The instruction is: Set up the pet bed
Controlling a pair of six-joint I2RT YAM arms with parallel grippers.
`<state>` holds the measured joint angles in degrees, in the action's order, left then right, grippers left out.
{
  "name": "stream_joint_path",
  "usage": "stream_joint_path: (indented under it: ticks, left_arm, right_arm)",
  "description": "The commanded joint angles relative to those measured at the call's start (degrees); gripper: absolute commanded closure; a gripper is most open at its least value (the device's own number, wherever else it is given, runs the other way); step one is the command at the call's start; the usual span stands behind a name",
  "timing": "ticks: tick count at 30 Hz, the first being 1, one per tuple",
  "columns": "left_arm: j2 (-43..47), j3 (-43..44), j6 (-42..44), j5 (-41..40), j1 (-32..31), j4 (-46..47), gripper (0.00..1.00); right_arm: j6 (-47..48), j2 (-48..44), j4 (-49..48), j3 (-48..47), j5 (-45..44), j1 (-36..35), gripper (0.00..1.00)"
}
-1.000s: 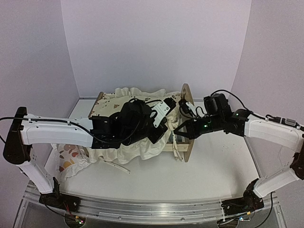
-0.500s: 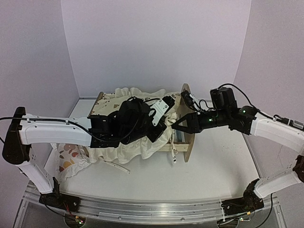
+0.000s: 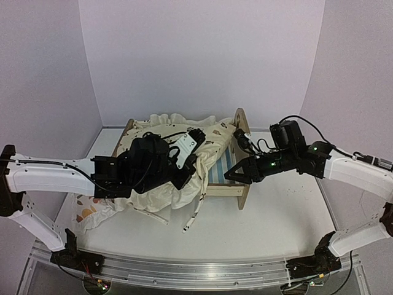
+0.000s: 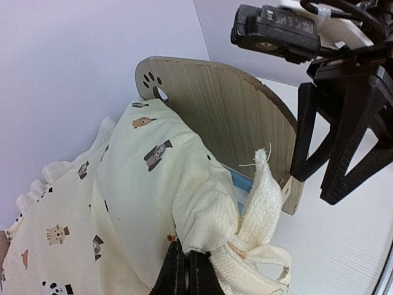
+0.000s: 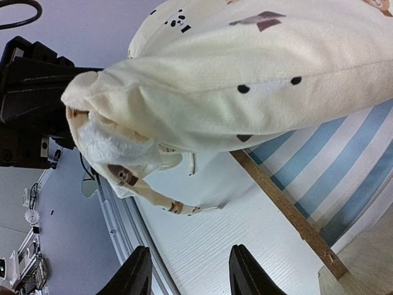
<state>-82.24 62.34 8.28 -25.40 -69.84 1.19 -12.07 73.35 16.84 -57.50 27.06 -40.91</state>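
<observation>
L tool [image 4: 186, 264] grips cushion [image 4: 147, 184] over pet bed [image 4: 227, 104].

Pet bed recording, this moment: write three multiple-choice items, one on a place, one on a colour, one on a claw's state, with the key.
1. Where does the small printed pillow lie?
A) on the table, left of the pet bed
B) inside the bed frame
C) on top of the headboard

2. What colours are the stripes of the bed's base?
A) red and white
B) blue and white
C) green and yellow

3. What is the left claw doing?
A) hanging open
B) shut on the headboard
C) shut on the cushion

Key: 1 A, it lies outside the frame; 2 B, the right wrist view shows them; 3 C, it pinches a gathered fold of cloth.
</observation>
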Motion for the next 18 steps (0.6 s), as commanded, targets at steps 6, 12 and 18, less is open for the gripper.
stream_joint_path:
  ticks: [6, 12, 18]
  left_arm:
    - [1.1, 0.3, -1.9, 0.1, 0.9, 2.2, 1.0]
    - [-0.4, 1.6, -1.9, 0.3, 1.1, 2.3, 1.0]
    - [-1.6, 3.2, -2.1, 0.3, 1.1, 2.0, 1.0]
  right_arm:
    - [3.5, 5.2, -4.9, 0.4, 0.6, -2.5, 0.55]
    - [4.5, 6.5, -9.6, 1.7, 0.3, -4.4, 0.56]
    - [5.1, 7.1, -12.9, 2.4, -0.4, -6.4, 0.56]
